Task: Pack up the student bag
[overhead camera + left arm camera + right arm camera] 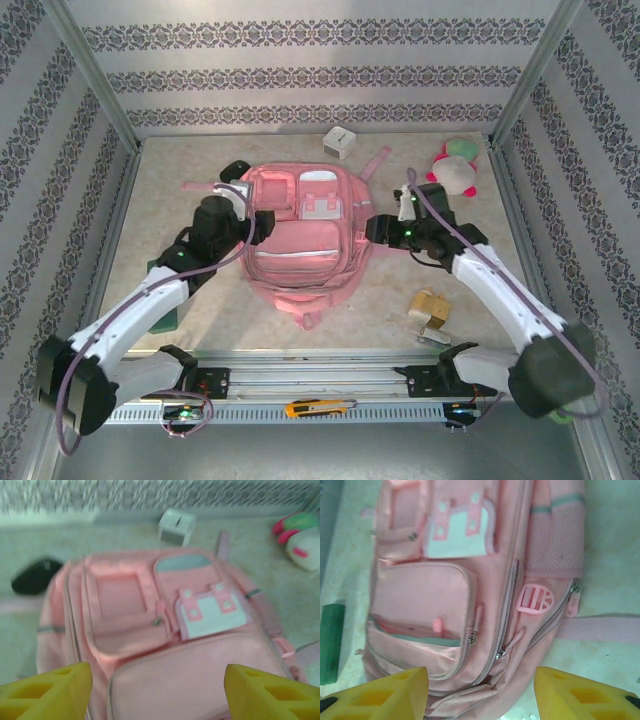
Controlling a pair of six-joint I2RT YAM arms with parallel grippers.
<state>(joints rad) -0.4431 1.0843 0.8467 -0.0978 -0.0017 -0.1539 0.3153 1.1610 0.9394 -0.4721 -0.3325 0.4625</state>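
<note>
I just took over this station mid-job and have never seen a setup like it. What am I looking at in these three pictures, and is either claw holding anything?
Two robot arms are bolted side by side at the near edge of a table. The overhead picture looks down from behind them: the left gripper and right gripper flank the pink student bag, which lies flat. The other two pictures come from a camera on each wrist; the yellow wedges at the bottom are that gripper's own fingers. Both grippers are open and hold nothing. Around the bag lie a white box, a plush toy, a black object, tan blocks and a green item.
</note>
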